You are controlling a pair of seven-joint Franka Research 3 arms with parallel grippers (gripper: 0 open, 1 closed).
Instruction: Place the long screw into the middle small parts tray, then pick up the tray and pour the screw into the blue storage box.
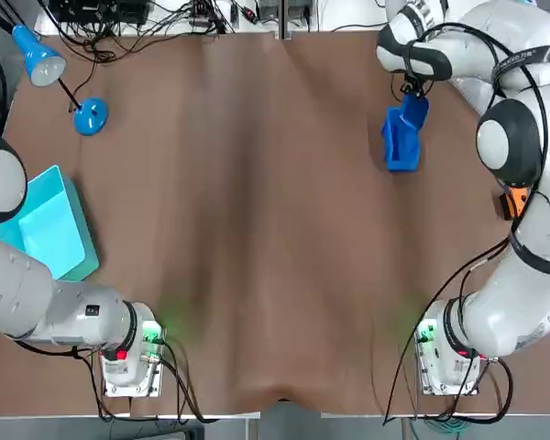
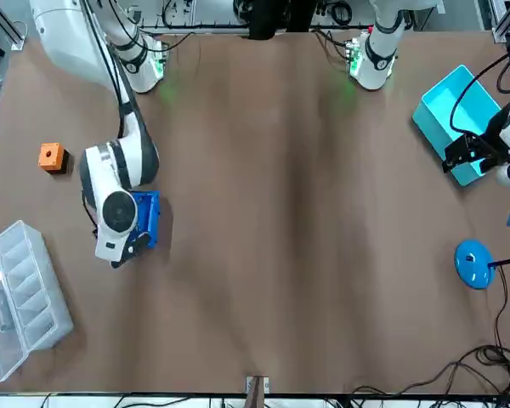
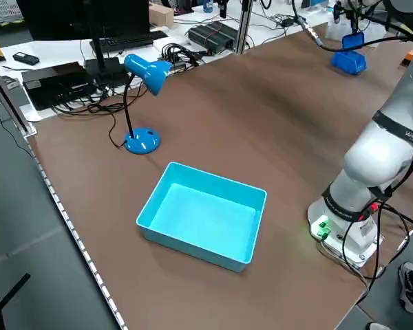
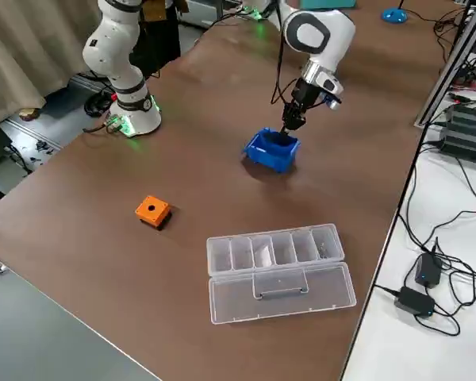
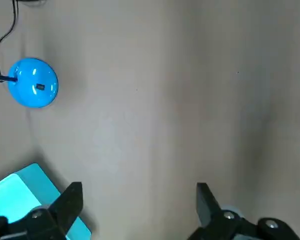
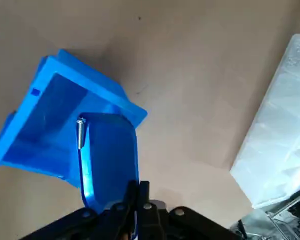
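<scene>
My right gripper (image 6: 138, 190) is shut on the rim of a small blue parts tray (image 6: 110, 160) at the far right of the table. The tray is tilted over the open dark blue storage box (image 6: 42, 117). The long silver screw (image 6: 80, 132) lies at the tray's lower lip, just above the box's inside. From overhead the tray (image 1: 411, 112) hangs over the box (image 1: 401, 151). The right side view shows the gripper (image 4: 289, 123) directly above the box (image 4: 271, 151). My left gripper (image 5: 137, 200) is open and holds nothing, parked by the cyan bin (image 1: 46, 225).
A clear compartment organizer (image 4: 278, 258) lies open beyond the box, toward the table's right edge. An orange block (image 4: 152, 210) sits nearer the right arm's base. A blue desk lamp (image 1: 90, 116) stands at the far left. Cables run along the far edge.
</scene>
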